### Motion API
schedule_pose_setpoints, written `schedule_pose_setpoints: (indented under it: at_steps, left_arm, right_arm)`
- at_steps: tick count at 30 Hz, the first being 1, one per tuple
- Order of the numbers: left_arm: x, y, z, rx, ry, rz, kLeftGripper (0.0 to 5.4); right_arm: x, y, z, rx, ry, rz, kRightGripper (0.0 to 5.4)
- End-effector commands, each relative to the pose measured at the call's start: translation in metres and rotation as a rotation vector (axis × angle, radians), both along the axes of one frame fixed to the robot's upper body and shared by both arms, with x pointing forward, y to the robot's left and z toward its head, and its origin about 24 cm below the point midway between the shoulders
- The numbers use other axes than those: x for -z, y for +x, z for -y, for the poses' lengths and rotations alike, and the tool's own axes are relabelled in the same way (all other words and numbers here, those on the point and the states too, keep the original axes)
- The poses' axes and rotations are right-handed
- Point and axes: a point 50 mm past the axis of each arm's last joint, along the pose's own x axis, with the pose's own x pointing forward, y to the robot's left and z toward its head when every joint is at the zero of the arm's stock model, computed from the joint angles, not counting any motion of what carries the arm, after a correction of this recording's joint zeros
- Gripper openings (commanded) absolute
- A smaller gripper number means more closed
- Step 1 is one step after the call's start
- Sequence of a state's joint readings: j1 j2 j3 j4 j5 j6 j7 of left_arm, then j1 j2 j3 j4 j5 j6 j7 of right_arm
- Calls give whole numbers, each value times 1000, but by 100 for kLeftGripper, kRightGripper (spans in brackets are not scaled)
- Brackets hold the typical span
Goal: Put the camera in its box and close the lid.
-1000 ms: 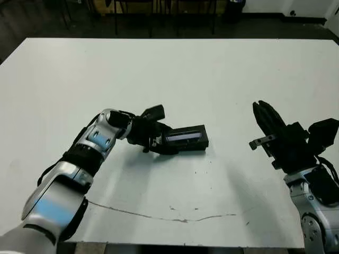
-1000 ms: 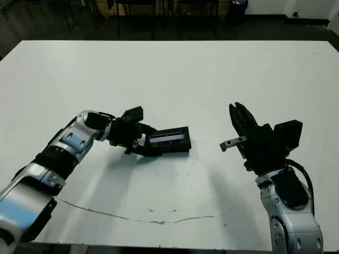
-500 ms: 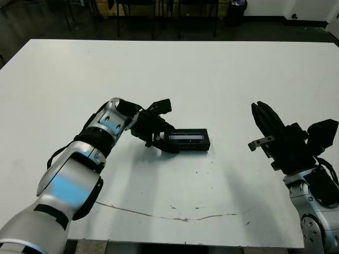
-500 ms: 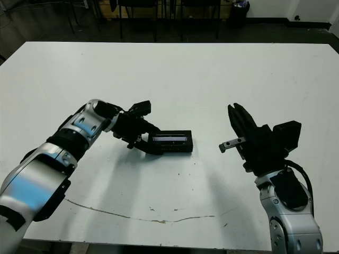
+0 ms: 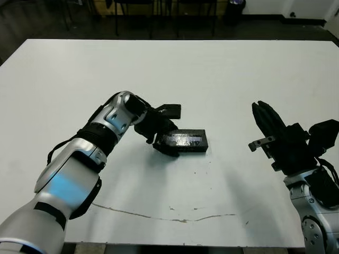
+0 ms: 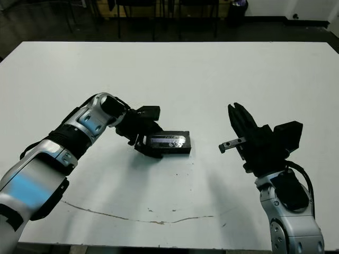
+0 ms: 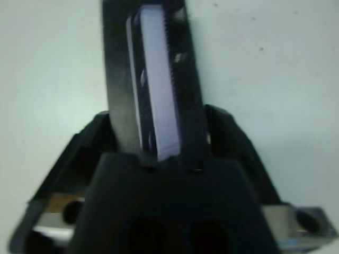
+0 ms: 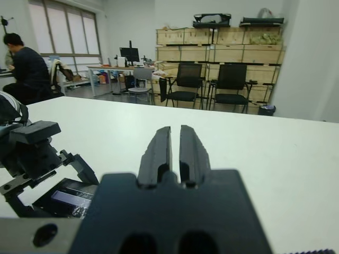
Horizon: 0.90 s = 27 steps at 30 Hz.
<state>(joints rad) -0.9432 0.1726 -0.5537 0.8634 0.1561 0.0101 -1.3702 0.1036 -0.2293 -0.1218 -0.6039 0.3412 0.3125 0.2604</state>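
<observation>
Lid (image 5: 184, 141) sits flat on the box, mid-tabletop (image 5: 222, 79). Left pincer (image 5: 165, 132) spread wide, fingers straddling the lid's left end. Right pincer (image 5: 265, 117) well apart to the right — fingers pressed together, holding nothing.

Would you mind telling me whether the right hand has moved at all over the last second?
No. The right hand sits at the same spot against the table's near edge and right side, fingers closed, well apart from the lidded box.
</observation>
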Motion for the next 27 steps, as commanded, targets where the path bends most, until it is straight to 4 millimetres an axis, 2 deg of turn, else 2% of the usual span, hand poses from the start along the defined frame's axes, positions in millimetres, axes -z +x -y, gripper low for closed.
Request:
schedule_pose_setpoints:
  at_steps: [1,6,13,18,24,27]
  left_arm:
    - [48,-21,-23,-1,121,-114,464]
    - [50,-22,-49,-50,64,-75,539]
    - [59,-26,-94,-174,116,-59,539]
    - [55,-30,-126,-242,139,-34,539]
    - [29,-37,-160,-230,157,45,539]
    - [12,-37,-165,-226,180,70,539]
  right_arm:
    - [3,-2,1,7,-5,-27,0]
    - [5,-1,3,-1,1,-23,0]
    - [6,-3,2,-2,10,-33,0]
    - [7,-3,2,-8,17,-31,0]
    - [6,-4,1,-8,9,-33,0]
    - [7,-4,1,-17,21,-32,0]
